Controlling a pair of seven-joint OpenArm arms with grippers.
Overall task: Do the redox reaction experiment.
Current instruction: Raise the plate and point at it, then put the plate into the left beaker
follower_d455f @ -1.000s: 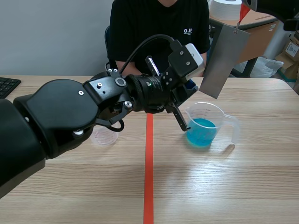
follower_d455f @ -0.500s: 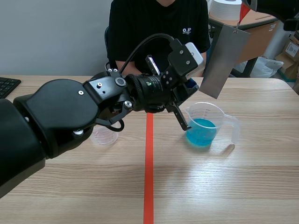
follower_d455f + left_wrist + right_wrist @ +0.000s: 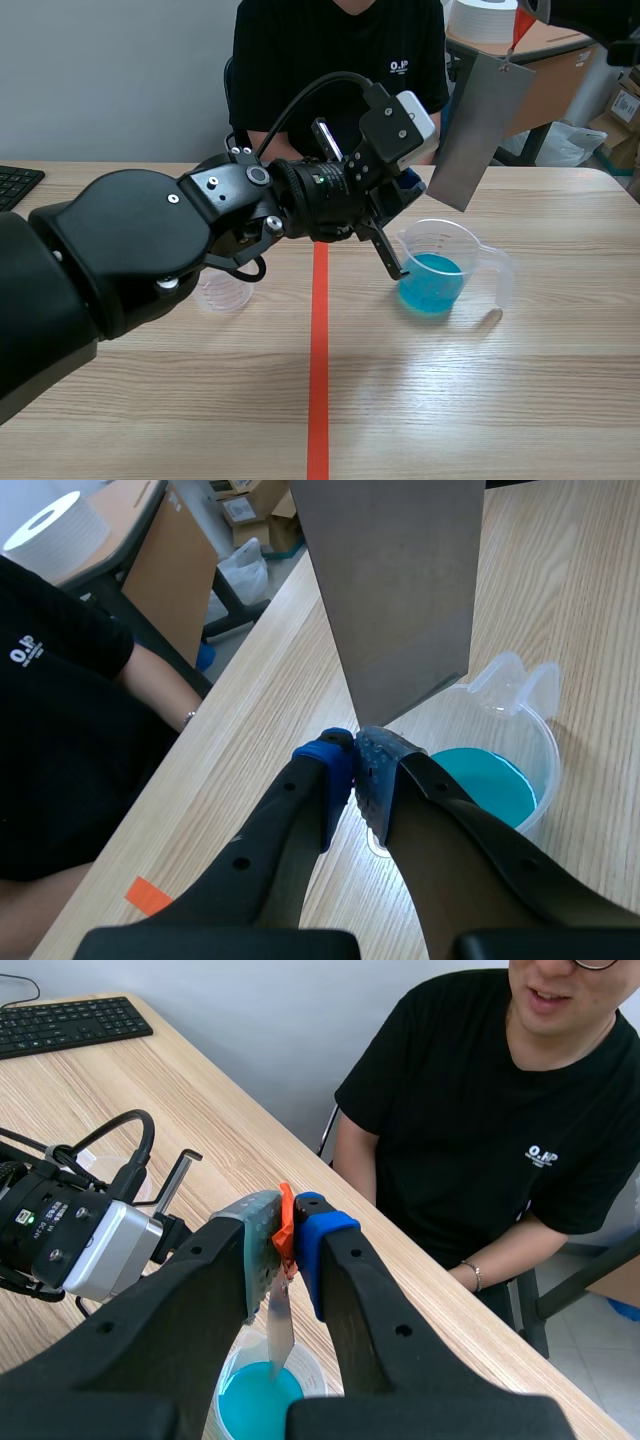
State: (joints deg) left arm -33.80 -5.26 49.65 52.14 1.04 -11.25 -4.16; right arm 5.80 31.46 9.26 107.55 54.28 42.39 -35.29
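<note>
Jaws shut on both arms, right gripper [image 3: 288, 1222] pinching the plate [image 3: 482, 130] above the cup [image 3: 487, 256], left gripper [image 3: 352, 765] empty near the cup; blue liquid [image 3: 432, 282] is in, dipping remains.

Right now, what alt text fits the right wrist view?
The right gripper pinches an orange tab, hanging a metal sheet over a beaker of blue liquid. The left arm is beside it; a person sits behind.

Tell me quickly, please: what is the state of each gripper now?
Left gripper: fingers closed, empty, near the rim of the cup.
Right gripper: fingers closed on the top of the metal sheet.
</note>
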